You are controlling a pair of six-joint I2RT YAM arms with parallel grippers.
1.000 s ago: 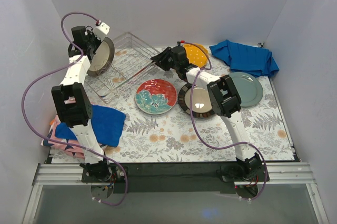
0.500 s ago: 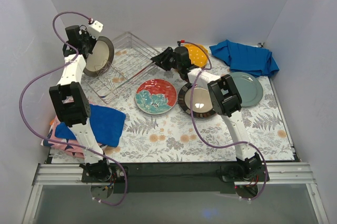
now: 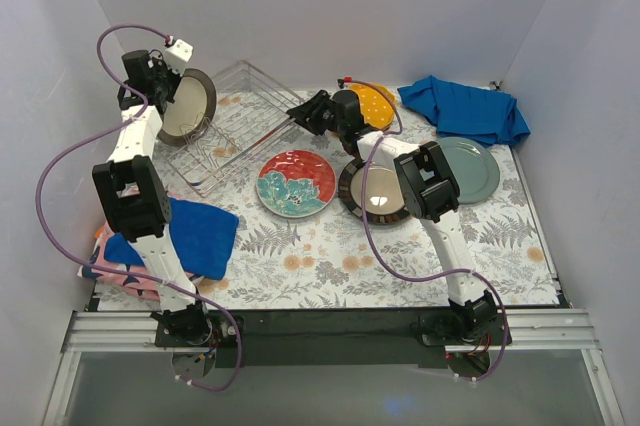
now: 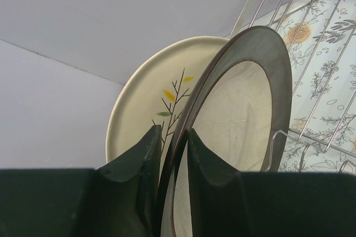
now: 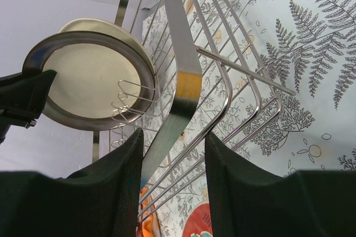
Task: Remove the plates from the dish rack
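High rear camera looks down on the whole table (image 3: 330, 266); both close wrist cameras face the dish rack (image 3: 240, 121), seemingly the same dark-rimmed plate (image 3: 190, 106).

The left gripper (image 4: 173, 131) clamped the rim of the dark-rimmed plate (image 4: 239, 98), one finger on each face. The cream sprig plate (image 4: 146, 89) stood just behind it at 10 o'clock. The dish rack (image 4: 251, 3) wires ran from 1 to 4 o'clock, over the floral table cover (image 4: 334, 109).

Fern-print table (image 3: 300, 266) carries dish rack (image 3: 235, 136), 6 plates (image 3: 296, 183), 2 blue cloths (image 3: 465, 109)
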